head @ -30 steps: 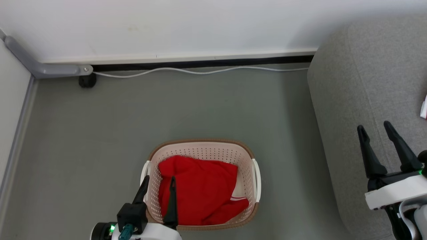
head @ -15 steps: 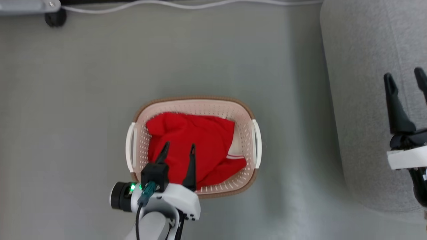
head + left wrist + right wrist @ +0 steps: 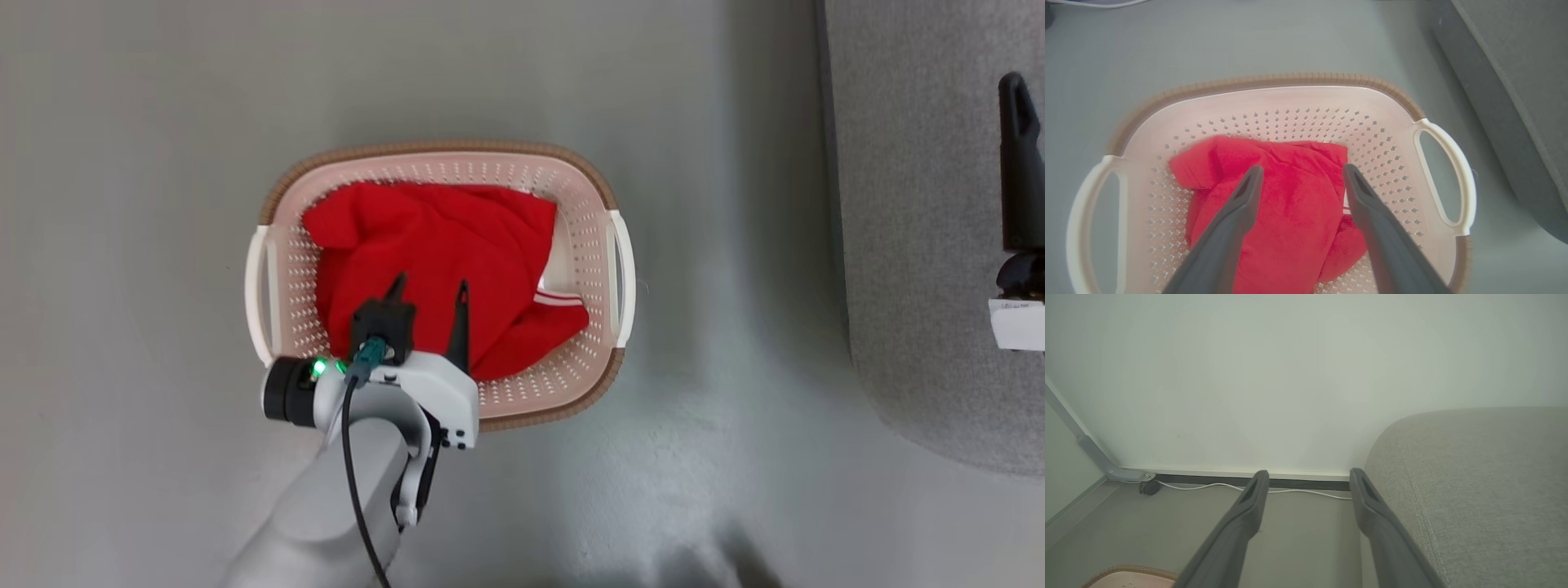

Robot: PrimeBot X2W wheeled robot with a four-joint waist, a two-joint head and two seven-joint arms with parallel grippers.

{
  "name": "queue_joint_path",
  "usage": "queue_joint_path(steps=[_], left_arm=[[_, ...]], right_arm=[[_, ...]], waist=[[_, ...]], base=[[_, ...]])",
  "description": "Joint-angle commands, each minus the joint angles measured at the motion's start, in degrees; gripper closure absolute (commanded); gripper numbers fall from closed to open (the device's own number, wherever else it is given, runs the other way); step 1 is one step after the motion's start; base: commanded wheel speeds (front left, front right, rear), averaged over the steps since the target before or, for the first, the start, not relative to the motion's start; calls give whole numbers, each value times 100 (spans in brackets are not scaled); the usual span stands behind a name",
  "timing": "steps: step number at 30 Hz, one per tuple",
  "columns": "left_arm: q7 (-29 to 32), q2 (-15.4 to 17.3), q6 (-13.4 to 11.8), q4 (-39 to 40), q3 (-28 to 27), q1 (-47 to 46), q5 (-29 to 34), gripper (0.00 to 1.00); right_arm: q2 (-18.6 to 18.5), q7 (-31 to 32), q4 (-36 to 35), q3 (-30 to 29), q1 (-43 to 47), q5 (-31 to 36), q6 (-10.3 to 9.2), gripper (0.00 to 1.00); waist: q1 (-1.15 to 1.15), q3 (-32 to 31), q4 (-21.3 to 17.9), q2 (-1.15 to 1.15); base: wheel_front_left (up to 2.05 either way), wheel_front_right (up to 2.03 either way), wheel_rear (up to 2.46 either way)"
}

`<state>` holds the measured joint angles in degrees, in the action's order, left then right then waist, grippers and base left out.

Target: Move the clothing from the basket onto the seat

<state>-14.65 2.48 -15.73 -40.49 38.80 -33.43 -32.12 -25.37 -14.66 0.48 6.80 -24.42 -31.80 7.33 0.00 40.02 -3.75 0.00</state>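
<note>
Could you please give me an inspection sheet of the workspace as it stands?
Surface: grey floor; basket stands on it.
Job's things: red clothing bunched in basket; seat apart, on the basket's right.
Clutter: nothing seen.
Grippers: left gripper open above the clothing, contact unclear; right gripper open, empty, by the seat.
Cables: white cable along the wall's foot; dark cable on the left arm.
Surroundings: pale wall, grey bracket in the corner.

Open on top of the basket (image 3: 433, 149), free way down to the clothes (image 3: 441, 237). Walls (image 3: 584, 245) all round them. Bare floor (image 3: 718, 204) between basket and sofa (image 3: 914, 245).
</note>
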Motion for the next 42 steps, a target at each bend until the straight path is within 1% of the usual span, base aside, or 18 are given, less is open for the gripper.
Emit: queue_joint_path(steps=[1,2,8,11,14,19,20,21,25,28,35,42], left_arm=[[-35,40,31,-207,-2,-236,-90,0],[-35,40,31,-207,-2,-236,-90,0],[-28,40,60,-1232,529,-923,-592,0],[142,40,-5,-1602,868,-1194,-860,0],[397,40,-140,-1852,1187,-1431,-1040,0],[1294,40,-427,-2172,1720,-1752,-1258,0],[1395,40,-493,-2196,1808,-1807,-1282,0],[1627,40,-596,-2240,1971,-1902,-1339,0],[1977,40,-777,-2352,2294,-2105,-1365,0],[2236,40,-855,-2457,2559,-2285,-1308,0],[2716,40,-834,-2650,3086,-2678,-1092,0],[3229,40,-690,-2792,3310,-3016,-846,0]], right_arm=[[-163,-34,-204,54,42,-42,16,0],[-163,-34,-204,54,42,-42,16,0],[-242,-34,-316,76,-62,-73,16,0],[-246,-34,-362,113,-104,-70,16,0],[-252,-34,-424,151,-154,-73,16,0],[-277,-34,-551,162,-214,-85,16,0],[-282,-34,-566,162,-224,-88,16,0],[-288,-34,-585,149,-239,-99,16,0],[-291,-34,-655,123,-243,-106,16,0],[-291,-34,-719,98,-237,-102,16,0],[-302,-34,-880,63,-236,-122,16,0],[-322,-34,-1101,-2,-260,-161,16,0]], waist=[[0,269,-121,0],[0,269,-121,0],[0,628,-225,0],[0,761,-268,0],[0,894,-307,0],[0,1120,-349,0],[0,1160,-357,0],[0,1236,-367,0],[0,1374,-380,0],[0,1469,-383,0],[0,1654,-417,0],[0,1876,-479,0]], base=[[0,0,0],[0,0,0],[0,0,0],[0,0,0],[0,0,0],[0,0,0],[0,0,0],[0,0,0],[0,0,0],[0,0,0],[0,0,0],[0,0,0]])
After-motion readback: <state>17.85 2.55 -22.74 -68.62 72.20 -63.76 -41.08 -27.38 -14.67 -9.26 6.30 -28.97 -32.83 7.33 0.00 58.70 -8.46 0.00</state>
